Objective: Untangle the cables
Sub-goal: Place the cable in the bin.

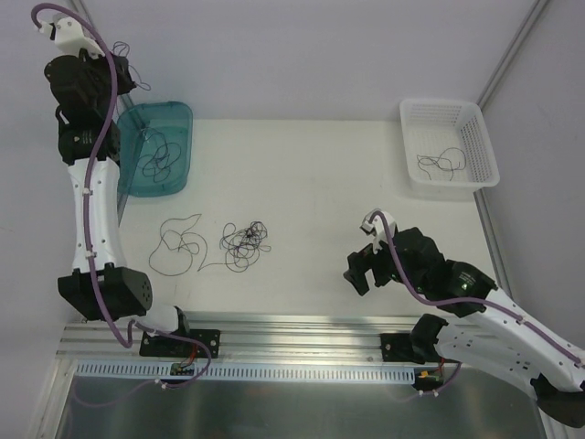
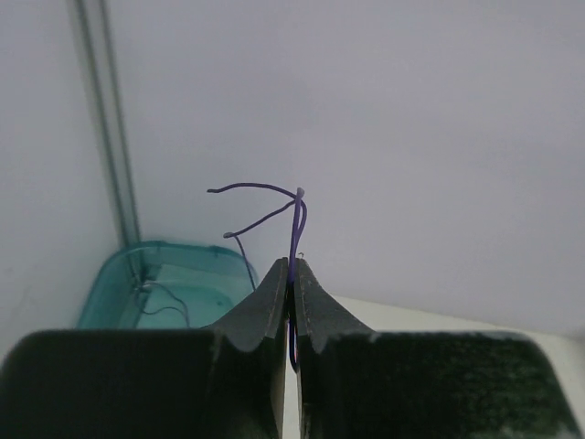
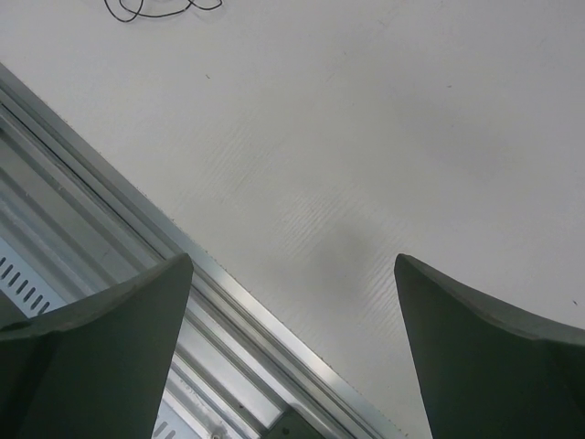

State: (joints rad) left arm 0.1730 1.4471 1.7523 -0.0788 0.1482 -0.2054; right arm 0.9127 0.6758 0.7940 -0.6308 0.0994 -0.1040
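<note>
The cables' tangled bundle (image 1: 245, 242) of thin dark strands lies mid-table, with a looser looped strand (image 1: 178, 242) just to its left. My left gripper (image 1: 126, 80) is raised at the far left, above the teal bin (image 1: 155, 146). In the left wrist view the gripper (image 2: 292, 265) is shut on one purple strand (image 2: 297, 215), whose ends curl up past the fingertips. My right gripper (image 1: 358, 265) is open and empty, well above the table to the right of the bundle. In the right wrist view the gripper (image 3: 292, 261) has its fingers wide apart.
The teal bin (image 2: 164, 283) holds a few strands. A white basket (image 1: 448, 146) at the back right holds one strand. An aluminium rail (image 3: 137, 274) runs along the near table edge under my right gripper. A strand's end (image 3: 155, 9) shows at the top of the right wrist view.
</note>
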